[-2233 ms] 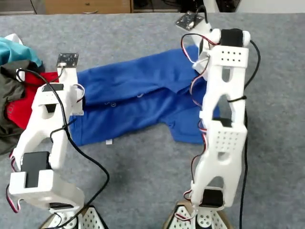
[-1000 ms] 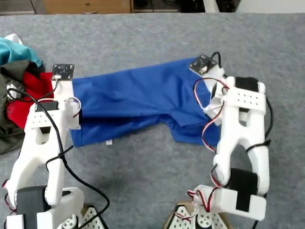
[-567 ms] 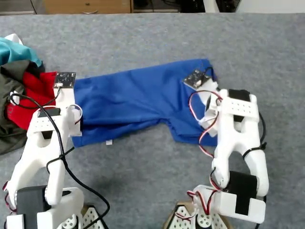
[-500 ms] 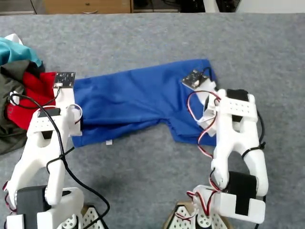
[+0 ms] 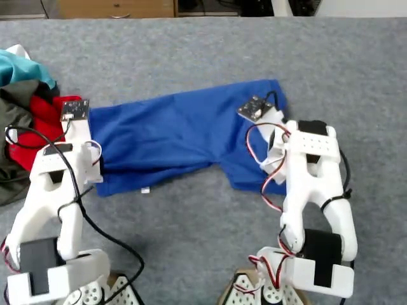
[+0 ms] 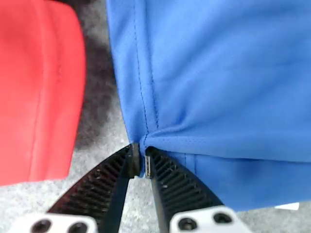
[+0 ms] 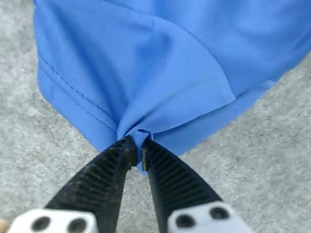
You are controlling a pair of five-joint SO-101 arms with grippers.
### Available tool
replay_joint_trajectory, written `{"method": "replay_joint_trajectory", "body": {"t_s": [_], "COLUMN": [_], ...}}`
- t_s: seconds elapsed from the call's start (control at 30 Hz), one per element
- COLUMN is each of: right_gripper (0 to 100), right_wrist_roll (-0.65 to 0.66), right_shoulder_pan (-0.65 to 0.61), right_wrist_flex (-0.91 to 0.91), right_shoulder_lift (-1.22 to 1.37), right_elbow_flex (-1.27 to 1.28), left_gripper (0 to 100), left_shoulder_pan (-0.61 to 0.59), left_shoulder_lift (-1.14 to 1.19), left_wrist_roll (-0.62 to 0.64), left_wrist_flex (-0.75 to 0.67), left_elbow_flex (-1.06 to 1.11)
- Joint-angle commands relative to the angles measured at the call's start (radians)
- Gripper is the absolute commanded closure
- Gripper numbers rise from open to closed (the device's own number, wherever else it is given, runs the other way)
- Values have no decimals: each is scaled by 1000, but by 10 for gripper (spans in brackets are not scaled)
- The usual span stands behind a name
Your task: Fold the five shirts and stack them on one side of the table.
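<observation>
On the grey table [image 5: 191, 241], the blue shirt [image 5: 172, 133] lies folded lengthwise just beside the heap of unfolded shirts [image 5: 25, 108], drawn closer to that heap than half a second ago. The left gripper [image 6: 141, 162] clamps its hem nearest the heap; the right gripper [image 7: 137, 145] pinches the far end.

Looked like robotics lab or hobby workshop bench. Signs: my left arm [image 5: 54, 190] and my right arm [image 5: 311, 184], both white printed plastic, stood side by side at near edge of table [image 5: 191, 51] covered in grey felt-like cloth. Loose red, white and black wires [image 5: 267, 171] ran bare along joints. Small uncased circuit board [image 5: 252, 109] sat on each wrist. Heap of clothes [image 5: 25, 95] lay at table's far left. Wooden drawer front [image 5: 117, 7] showed behind table.
</observation>
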Motion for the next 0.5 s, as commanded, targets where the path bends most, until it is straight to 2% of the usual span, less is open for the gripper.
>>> {"method": "replay_joint_trajectory", "body": {"t_s": [0.0, 0.27, 0.47], "right_gripper": [996, 996, 996], "right_wrist_roll": [-23, -32, -32], "right_shoulder_pan": [-8, -33, 16], "right_wrist_flex": [9, 35, -61], "right_shoulder_lift": [-74, -119, -117], "right_elbow_flex": [-36, 25, 96], "left_gripper": [981, 981, 981], "left_shoulder_pan": [-11, 91, 137], "left_shoulder_lift": [22, 30, 28], "left_wrist_roll": [-2, 15, 25], "left_wrist_flex": [2, 2, 2], "left_elbow_flex": [-77, -80, -49]}}
